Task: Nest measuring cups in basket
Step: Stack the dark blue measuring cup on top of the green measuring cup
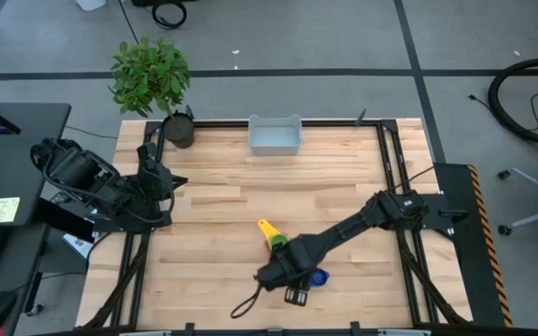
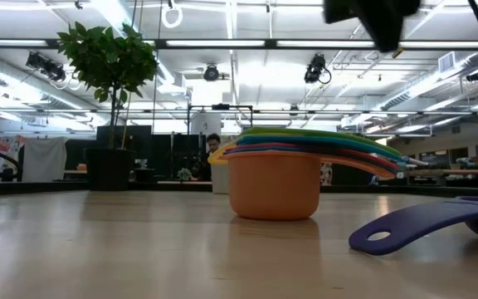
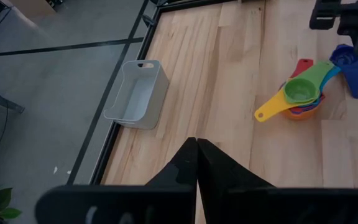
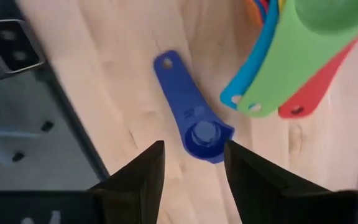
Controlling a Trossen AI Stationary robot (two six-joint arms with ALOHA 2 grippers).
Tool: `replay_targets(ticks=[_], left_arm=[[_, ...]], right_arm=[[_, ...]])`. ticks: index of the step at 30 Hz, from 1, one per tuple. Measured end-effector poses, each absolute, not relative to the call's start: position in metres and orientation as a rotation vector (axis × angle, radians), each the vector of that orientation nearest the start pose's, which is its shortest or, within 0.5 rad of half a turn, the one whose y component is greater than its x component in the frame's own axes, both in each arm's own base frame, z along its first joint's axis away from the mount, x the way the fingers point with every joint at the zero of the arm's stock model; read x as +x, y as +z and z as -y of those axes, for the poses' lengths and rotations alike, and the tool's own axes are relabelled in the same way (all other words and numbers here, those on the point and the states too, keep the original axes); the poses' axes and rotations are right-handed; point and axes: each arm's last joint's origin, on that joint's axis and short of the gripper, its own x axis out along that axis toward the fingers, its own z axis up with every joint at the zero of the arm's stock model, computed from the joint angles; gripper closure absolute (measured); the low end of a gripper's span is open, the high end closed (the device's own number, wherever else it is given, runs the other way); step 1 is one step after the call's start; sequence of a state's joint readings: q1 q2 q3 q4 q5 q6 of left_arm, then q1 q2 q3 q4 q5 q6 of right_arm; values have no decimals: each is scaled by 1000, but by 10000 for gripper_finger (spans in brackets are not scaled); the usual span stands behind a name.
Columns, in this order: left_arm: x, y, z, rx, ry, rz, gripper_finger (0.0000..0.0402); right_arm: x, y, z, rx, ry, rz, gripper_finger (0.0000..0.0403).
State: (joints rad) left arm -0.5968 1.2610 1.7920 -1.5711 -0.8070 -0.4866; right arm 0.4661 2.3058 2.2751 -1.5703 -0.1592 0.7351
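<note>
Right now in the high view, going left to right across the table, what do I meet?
Left claw → plant pot at the far edge → basket → nested stack of measuring cups → dark blue cup beside the right claw.

Right gripper [image 4: 193,171] above the wooden table [image 4: 117,93], fingers [image 4: 138,180] parted with a clear gap. Directly between the fingers, a blue measuring cup [image 4: 192,117] lying flat on the wood, small round bowl nearest the gripper, handle with its hanging hole pointing away from it. Near the blue cup, not touching it, fanned handles of stacked cups: light blue handle [image 4: 253,68] closest, green handle [image 4: 303,50] over it, red handle [image 4: 319,87] just past. On the other side of the blue cup, the table's edge with dark metal frame [image 4: 17,118].
</note>
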Motion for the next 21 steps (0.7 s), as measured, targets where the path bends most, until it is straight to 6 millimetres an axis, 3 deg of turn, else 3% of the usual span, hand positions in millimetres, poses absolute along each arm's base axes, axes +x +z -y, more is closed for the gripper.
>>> replay_targets(ticks=[5, 11, 21], left_arm=[[148, 455, 75, 212, 371, -713, 395], [148, 455, 75, 213, 371, -713, 395], [148, 455, 75, 213, 370, -713, 395]], right_arm=[[378, 233, -218, 319, -235, -1752, 234], [374, 206, -234, 369, -171, -1768, 235], [369, 165, -229, 372, -159, -1833, 248]])
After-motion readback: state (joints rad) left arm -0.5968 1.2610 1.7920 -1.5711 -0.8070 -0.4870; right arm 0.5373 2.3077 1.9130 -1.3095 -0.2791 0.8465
